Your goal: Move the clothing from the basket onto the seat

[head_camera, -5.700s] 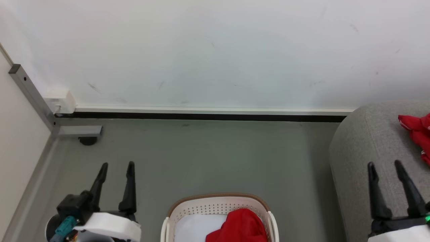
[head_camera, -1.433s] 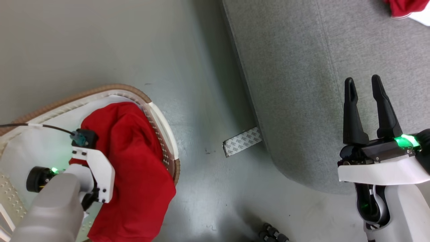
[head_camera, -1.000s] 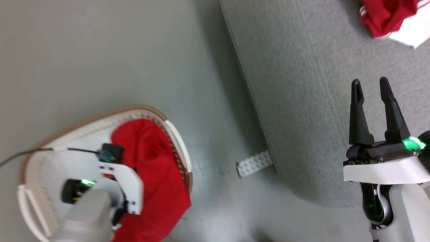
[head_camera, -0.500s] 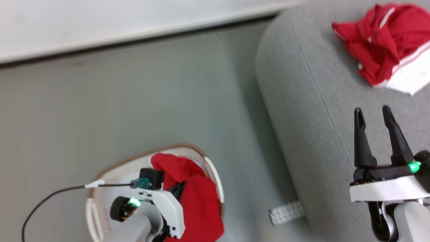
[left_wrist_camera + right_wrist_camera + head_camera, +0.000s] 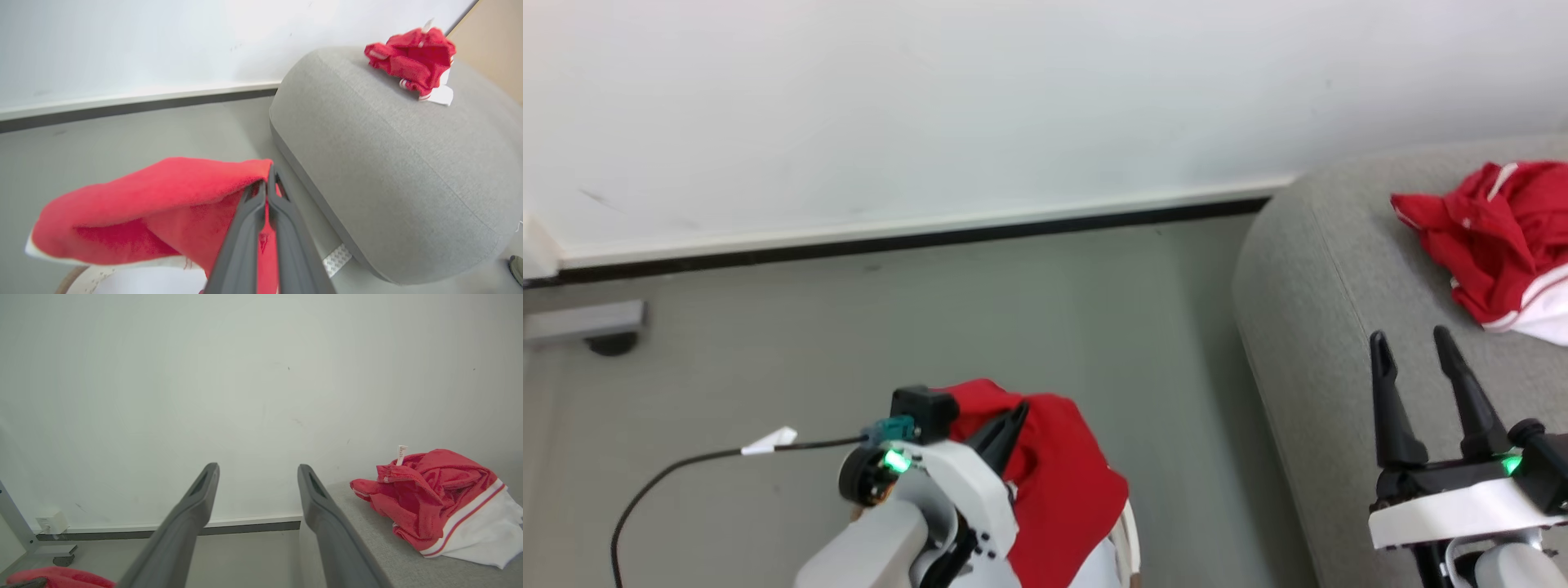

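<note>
My view has swung up from the floor to take in the wall and skirting, so much of the shift is my own head moving. The real change is that the plain red garment, which a moment ago lay slumped in the basket and over its rim, now hangs from my left hand above it. I judge the pick as done and the carry across to the seat as the step in hand. The striped jersey already lies on the seat, well apart from the garment I hold. The left wrist view shows what the head view hides: my two fingers clenched on a fold of the red cloth, its pale hem hanging over the basket's brown rim, and a patterned strip on the floor at the seat's foot. The head view shows my right hand spread wide and empty over the seat's near edge. The right wrist view adds the jersey's small white label and its broad white band.
</note>
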`<state>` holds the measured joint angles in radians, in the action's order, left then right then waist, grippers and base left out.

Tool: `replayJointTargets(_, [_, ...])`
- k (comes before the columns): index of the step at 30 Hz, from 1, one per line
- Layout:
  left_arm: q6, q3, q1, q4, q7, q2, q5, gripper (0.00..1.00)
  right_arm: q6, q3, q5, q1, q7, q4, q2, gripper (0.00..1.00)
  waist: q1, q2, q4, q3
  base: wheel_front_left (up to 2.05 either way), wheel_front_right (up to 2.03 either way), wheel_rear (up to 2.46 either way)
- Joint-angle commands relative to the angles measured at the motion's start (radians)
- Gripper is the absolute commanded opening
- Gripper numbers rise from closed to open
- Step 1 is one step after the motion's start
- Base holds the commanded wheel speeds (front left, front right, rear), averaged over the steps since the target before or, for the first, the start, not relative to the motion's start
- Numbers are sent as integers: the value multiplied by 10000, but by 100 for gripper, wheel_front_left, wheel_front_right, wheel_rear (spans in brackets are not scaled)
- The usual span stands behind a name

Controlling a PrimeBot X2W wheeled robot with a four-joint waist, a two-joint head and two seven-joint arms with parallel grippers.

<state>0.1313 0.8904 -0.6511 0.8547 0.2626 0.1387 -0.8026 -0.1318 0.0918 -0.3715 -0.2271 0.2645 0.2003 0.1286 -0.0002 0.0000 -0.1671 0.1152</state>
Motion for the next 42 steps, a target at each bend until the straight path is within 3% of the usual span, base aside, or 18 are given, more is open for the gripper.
replayJointTargets(1, [-16,-83,-66,-135,19,62,193,0,22,37,-85,161,-5,61,74,100,2,0,428,-461,0,0,0])
replayJointTargets(24, [-908,-1573,-306,-4199,19,740,1854,0,22,1469,-508,546,-5,445,-84,100,2,0,1107,-1308,0,0,0])
replayJointTargets(33, [-1107,-1574,-128,-4757,-10,842,1972,0,22,1948,-427,314,-5,470,-11,100,2,0,1163,-1245,0,0,0])
replayJointTargets(42, [-1129,-1365,29,-4854,-8,742,1999,0,22,3111,-568,-116,-5,763,243,100,2,0,1247,-1199,0,0,0])
